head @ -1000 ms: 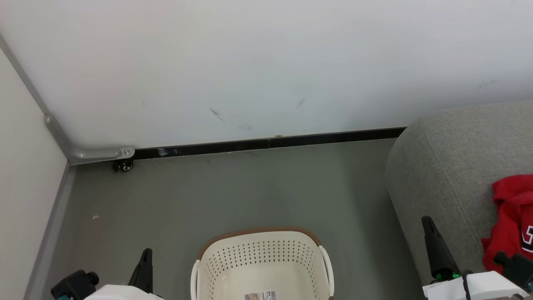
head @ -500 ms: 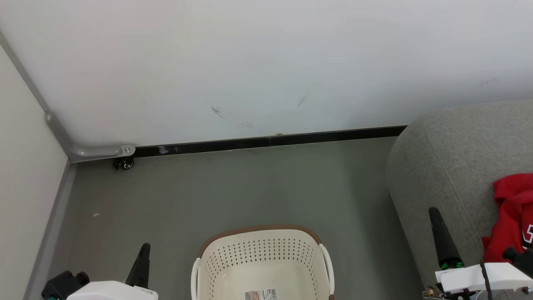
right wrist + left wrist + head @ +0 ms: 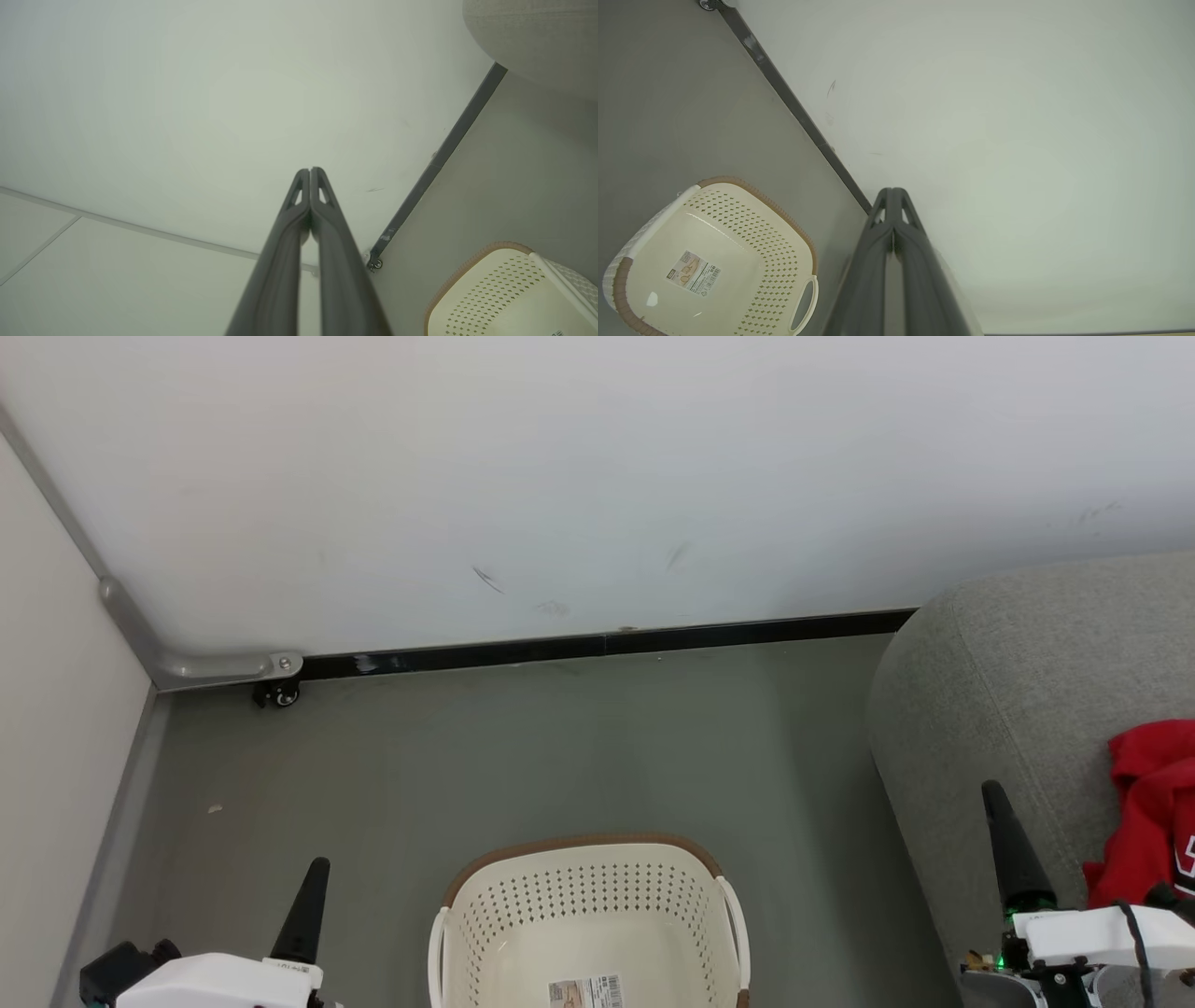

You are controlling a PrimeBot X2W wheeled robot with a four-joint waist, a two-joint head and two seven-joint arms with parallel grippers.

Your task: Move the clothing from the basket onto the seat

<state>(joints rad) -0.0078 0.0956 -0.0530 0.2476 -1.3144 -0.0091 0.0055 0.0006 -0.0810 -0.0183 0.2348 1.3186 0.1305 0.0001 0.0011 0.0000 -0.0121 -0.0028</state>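
Evidently clothing (image 3: 1148, 821) lies bunched on seat (image 3: 1018, 691) top, in from its rounded corner; basket (image 3: 579, 896) on floor (image 3: 560, 756) near seat looks empty, sticker (image 3: 585, 992) bare, so task prob done; L claw (image 3: 316, 873) and R claw (image 3: 997, 803) both pinched fully closed, gripping nothing, touching nothing, parked either side of basket.

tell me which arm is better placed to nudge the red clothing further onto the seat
Right, probably. The right gripper shows against the seat's near edge, close to the clothing. The left gripper is far off, beyond the basket. Both are shut, which is fine for a nudge.
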